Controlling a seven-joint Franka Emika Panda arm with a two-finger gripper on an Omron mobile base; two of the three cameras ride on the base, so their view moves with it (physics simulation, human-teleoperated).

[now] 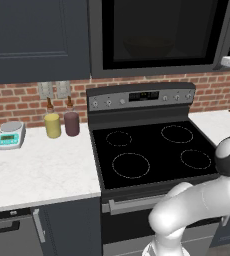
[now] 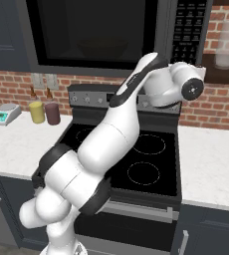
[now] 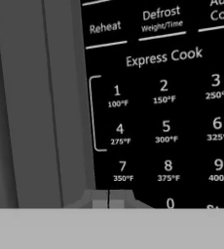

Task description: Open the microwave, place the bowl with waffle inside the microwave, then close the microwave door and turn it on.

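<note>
You had the gripper (image 3: 108, 198) pinched together, holding nothing, right at the microwave (image 2: 111, 35) keypad (image 3: 167, 126) below key 7, likely to poke start, with the bowl (image 2: 102, 48) dimly visible behind the shut door (image 1: 159, 35).

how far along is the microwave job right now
Done so far, by the look of it: the microwave door is shut, and a bowl shows dimly behind its glass; the waffle can't be made out. In hand: the gripper, fingers together, is right at the button panel below the number keys. Left: switching it on.
</note>
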